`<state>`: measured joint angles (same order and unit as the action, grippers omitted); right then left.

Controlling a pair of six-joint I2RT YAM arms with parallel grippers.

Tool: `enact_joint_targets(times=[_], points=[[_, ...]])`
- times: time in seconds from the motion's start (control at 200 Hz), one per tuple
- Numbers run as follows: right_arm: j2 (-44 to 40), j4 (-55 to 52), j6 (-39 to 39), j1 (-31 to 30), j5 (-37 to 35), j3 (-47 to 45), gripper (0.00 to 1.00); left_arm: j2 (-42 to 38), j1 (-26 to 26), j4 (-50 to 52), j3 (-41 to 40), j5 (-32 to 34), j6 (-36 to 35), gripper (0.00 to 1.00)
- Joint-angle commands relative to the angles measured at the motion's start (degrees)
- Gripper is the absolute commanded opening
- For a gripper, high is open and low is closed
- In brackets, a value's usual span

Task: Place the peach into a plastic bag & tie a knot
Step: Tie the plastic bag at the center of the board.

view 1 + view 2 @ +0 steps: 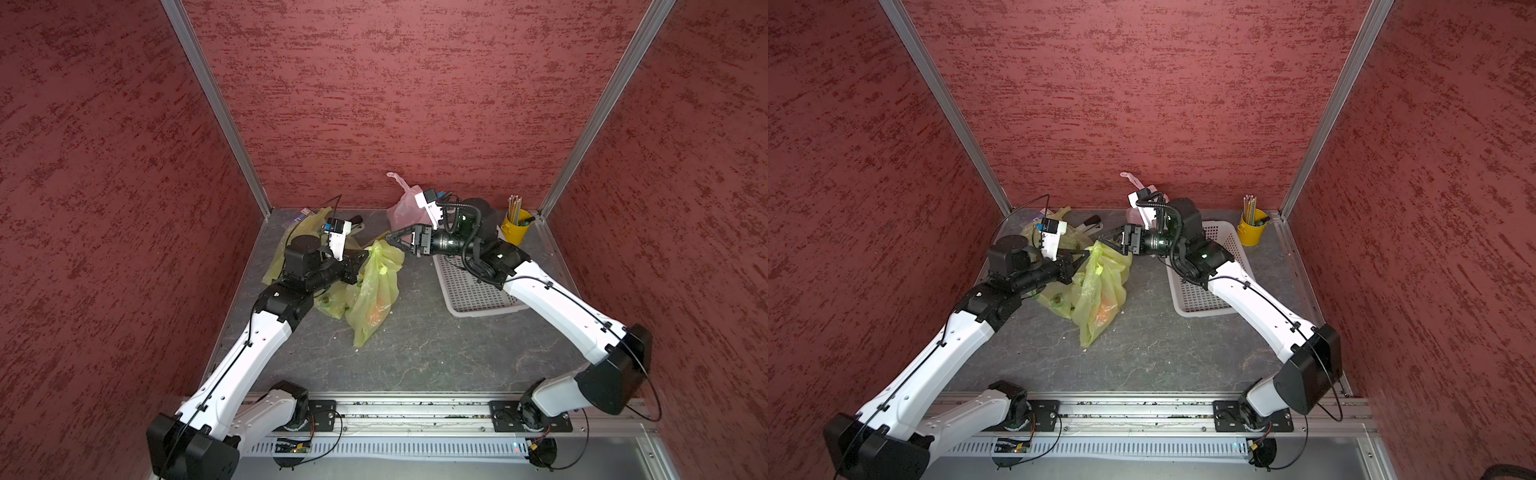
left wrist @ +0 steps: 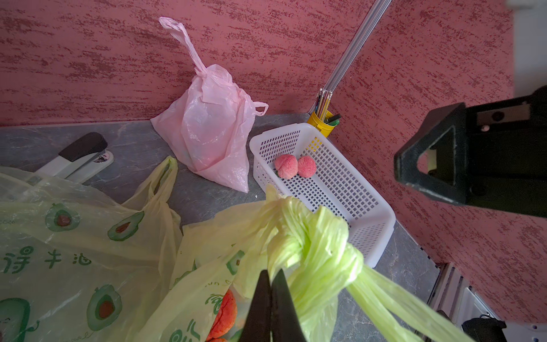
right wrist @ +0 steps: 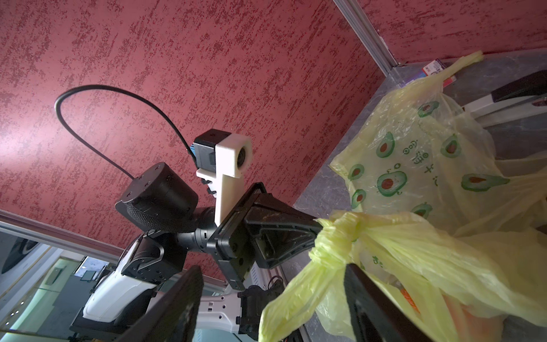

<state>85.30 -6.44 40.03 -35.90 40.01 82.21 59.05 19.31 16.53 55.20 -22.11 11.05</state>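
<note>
A yellow-green plastic bag (image 1: 374, 286) (image 1: 1100, 286) hangs over mid-table with its handles tied in a knot (image 2: 319, 245) (image 3: 334, 237). An orange-red peach (image 2: 226, 314) (image 1: 376, 313) shows through the bag's film. My left gripper (image 2: 271, 274) (image 1: 368, 249) is shut on the bag's plastic right beside the knot. My right gripper (image 3: 272, 268) (image 1: 390, 239) faces it from the other side of the knot, open. The loose handle tail (image 3: 296, 296) hangs between its spread fingers, gripped by neither.
Two pink peaches (image 2: 296, 166) lie in a white perforated basket (image 2: 381, 213) (image 1: 469, 291) at the right. A tied pink bag (image 2: 207, 133) stands by the back wall. There are avocado-print bags (image 2: 74, 237), a stapler (image 2: 80, 154) and a yellow pencil cup (image 1: 515, 226).
</note>
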Motion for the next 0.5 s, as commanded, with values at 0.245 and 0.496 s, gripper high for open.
enact_joint_targets(times=[0.245,0.496], points=[[3.2,-4.6,-0.4,-1.4,-0.2,5.4,0.79,0.3,0.2,0.3,0.9,1.4,-1.6,0.00],[2.9,-11.7,-3.0,-3.4,-2.7,4.9,0.73,0.7,0.1,0.0,1.1,1.6,-1.6,0.00]])
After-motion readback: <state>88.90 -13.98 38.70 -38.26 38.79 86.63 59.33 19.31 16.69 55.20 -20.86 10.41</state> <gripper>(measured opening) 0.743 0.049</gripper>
